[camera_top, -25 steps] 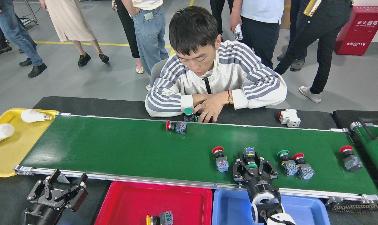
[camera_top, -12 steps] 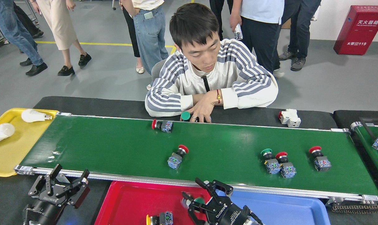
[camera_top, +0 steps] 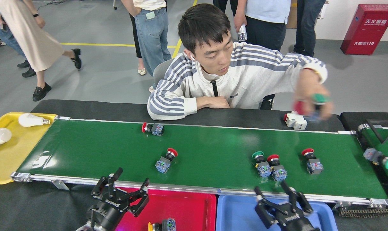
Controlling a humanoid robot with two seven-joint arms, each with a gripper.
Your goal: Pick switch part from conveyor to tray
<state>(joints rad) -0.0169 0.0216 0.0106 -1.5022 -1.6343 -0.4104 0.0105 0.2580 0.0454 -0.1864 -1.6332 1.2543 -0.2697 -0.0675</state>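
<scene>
Dark-green conveyor [camera_top: 213, 150], edged with silver rails, carrying five push-button switch parts. One red-capped switch part [camera_top: 153, 128] lies on its side near the far rail; a second red-capped part [camera_top: 165, 160] lies tilted near mid-belt. Toward the right, a green-capped part [camera_top: 261, 163] and a red-capped part [camera_top: 276, 167] stand touching each other, with a further red-capped part [camera_top: 312, 160] just beside them. Left gripper [camera_top: 125, 192] hangs over the near rail above the red tray [camera_top: 187, 208], fingers spread wide and empty. Right gripper [camera_top: 279, 200] hangs above the blue tray [camera_top: 235, 213], fingers likewise spread and empty. A yellow-capped switch part [camera_top: 163, 225] rests in the red tray. Two light bulbs [camera_top: 30, 120] lie in the yellow tray [camera_top: 8, 160] at left. A seated person's blurred hand [camera_top: 312, 104] reaches above a white block [camera_top: 295, 120] beyond the far rail.
</scene>
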